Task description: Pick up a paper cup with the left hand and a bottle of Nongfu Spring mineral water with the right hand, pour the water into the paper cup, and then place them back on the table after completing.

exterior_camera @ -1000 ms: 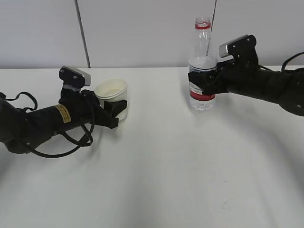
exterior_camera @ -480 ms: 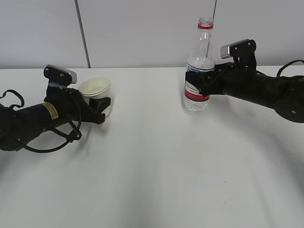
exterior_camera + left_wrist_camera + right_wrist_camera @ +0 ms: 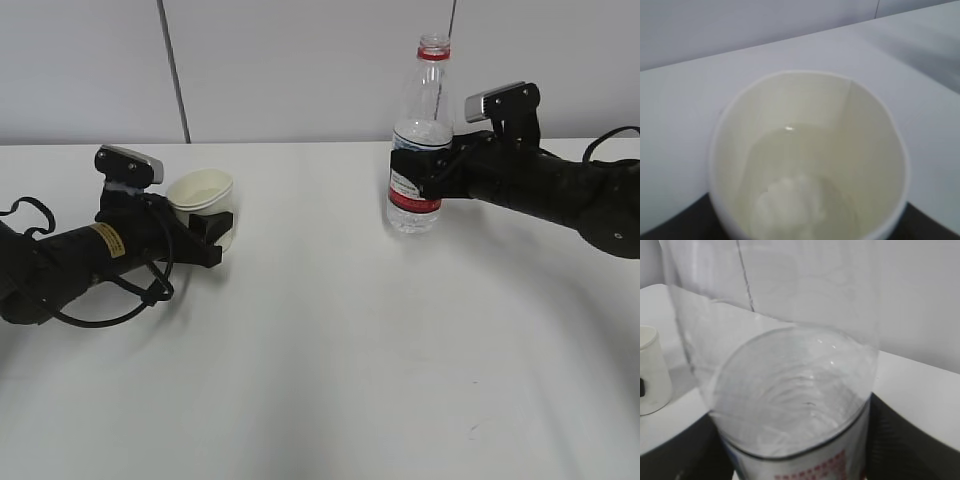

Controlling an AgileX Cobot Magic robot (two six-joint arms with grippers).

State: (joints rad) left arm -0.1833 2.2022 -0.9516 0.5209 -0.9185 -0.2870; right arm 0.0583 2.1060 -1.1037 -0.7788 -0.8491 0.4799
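The white paper cup [image 3: 203, 203] stands upright at the left of the white table [image 3: 330, 340], held between the jaws of my left gripper [image 3: 212, 233]. In the left wrist view the cup [image 3: 807, 155] holds clear water [image 3: 800, 180]. My right gripper [image 3: 420, 172] is shut on the uncapped Nongfu Spring bottle [image 3: 418, 135], which stands upright with its base at the table near the back. In the right wrist view the bottle [image 3: 792, 405] fills the frame, water in its lower half, and the cup [image 3: 652, 370] shows at the far left.
A grey wall with a vertical seam [image 3: 172, 70] runs behind the table. Loose black cable [image 3: 110, 300] hangs from the left arm onto the tabletop.
The left arm with the cup drew back to the left and now rests low on the table. The right arm shifted the bottle slightly left, then held still.
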